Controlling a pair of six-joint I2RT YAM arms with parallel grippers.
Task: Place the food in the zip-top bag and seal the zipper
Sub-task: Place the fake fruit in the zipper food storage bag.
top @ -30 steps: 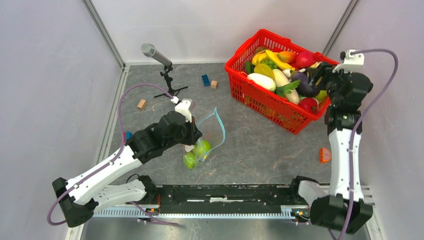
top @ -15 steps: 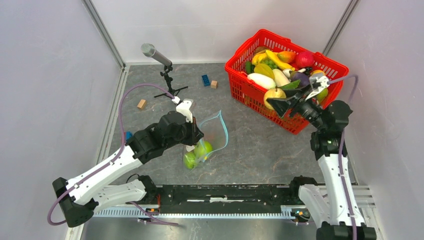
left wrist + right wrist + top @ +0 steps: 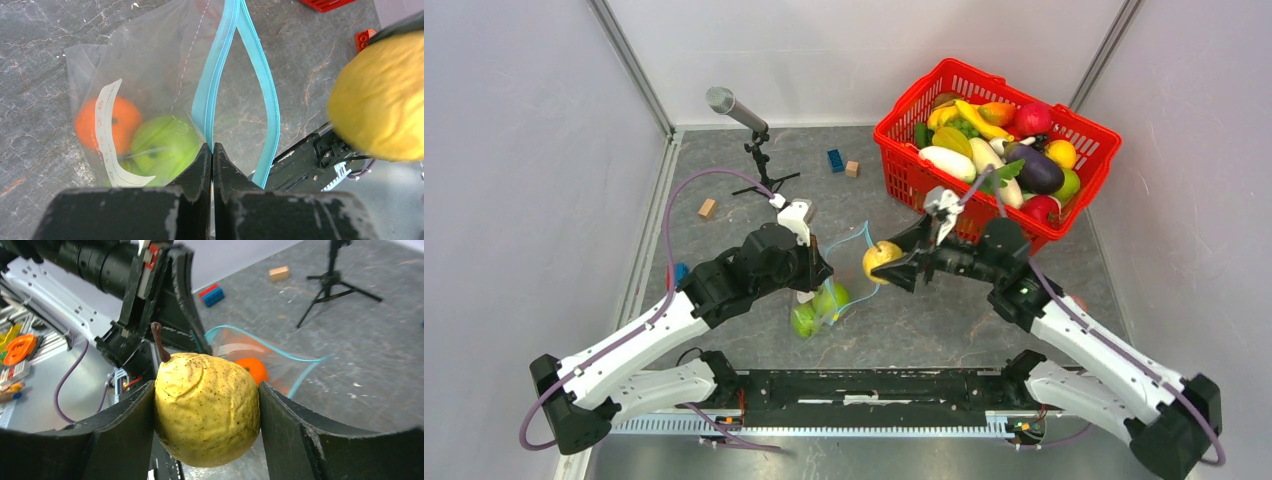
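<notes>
The clear zip-top bag (image 3: 839, 270) lies on the grey table with its light blue zipper (image 3: 235, 75) gaping open. Inside are an orange (image 3: 102, 120) and green round fruits (image 3: 162, 145). My left gripper (image 3: 212, 150) is shut on the bag's blue zipper edge and holds it up. My right gripper (image 3: 207, 415) is shut on a yellow speckled pear-like fruit (image 3: 207, 407) with a brown stem. In the top view that fruit (image 3: 881, 259) hangs just right of the bag's mouth, and it shows blurred in the left wrist view (image 3: 380, 100).
A red mesh basket (image 3: 904, 170) full of toy fruit and vegetables stands at the back right. A microphone on a small tripod (image 3: 749, 140), a blue brick (image 3: 835, 160) and wooden blocks (image 3: 708, 208) lie at the back. A small orange object (image 3: 1076, 298) lies behind the right arm.
My right arm has swung from the basket down and left, carrying the yellow fruit to the bag's mouth. My left gripper has stayed shut on the bag's edge.
</notes>
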